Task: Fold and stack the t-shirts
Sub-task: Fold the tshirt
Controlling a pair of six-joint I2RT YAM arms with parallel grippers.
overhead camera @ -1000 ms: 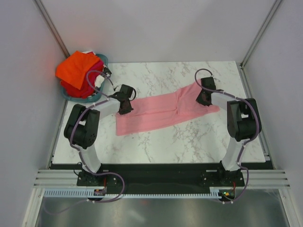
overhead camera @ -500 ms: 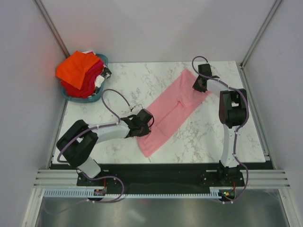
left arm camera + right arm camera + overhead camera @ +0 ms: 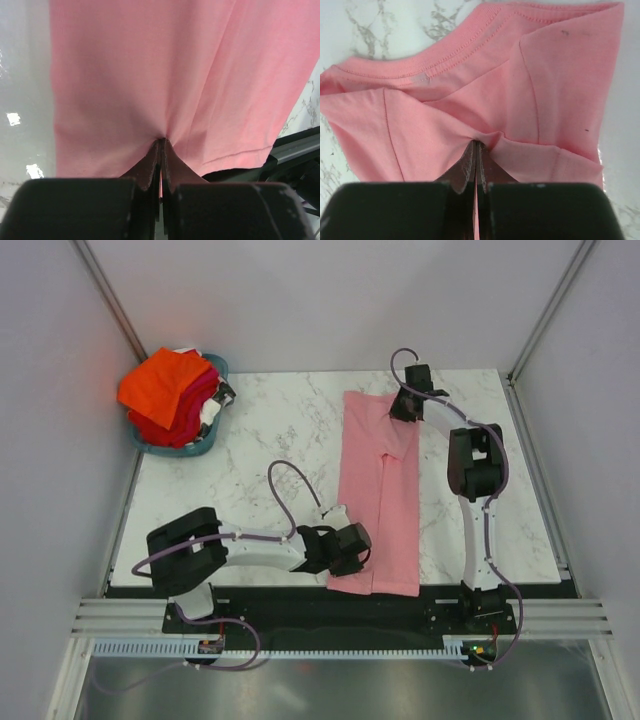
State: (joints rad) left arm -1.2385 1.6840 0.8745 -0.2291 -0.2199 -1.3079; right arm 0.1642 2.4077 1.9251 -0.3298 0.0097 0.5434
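The light pink t-shirt [image 3: 378,495] lies folded into a long strip, running from the far middle of the table to the near edge. My left gripper [image 3: 358,552] is shut on its hem end at the near edge; in the left wrist view the cloth [image 3: 150,75] is pinched between the fingertips [image 3: 161,145]. My right gripper [image 3: 398,408] is shut on the collar end at the far side; the right wrist view shows the collar and sleeves [image 3: 485,100] bunched at the fingertips [image 3: 476,146]. Orange, red and magenta t-shirts [image 3: 165,388] are piled at the far left.
The pile sits in a teal basket [image 3: 205,446] at the table's far left corner. The pink t-shirt's hem overhangs the black front rail [image 3: 300,598]. White enclosure walls stand on three sides of the marble table [image 3: 260,460].
Both arms swung the pink t-shirt from lying crosswise to lying lengthwise. My left gripper pulled its end to the near edge; my right gripper carried the collar end farther back and left.
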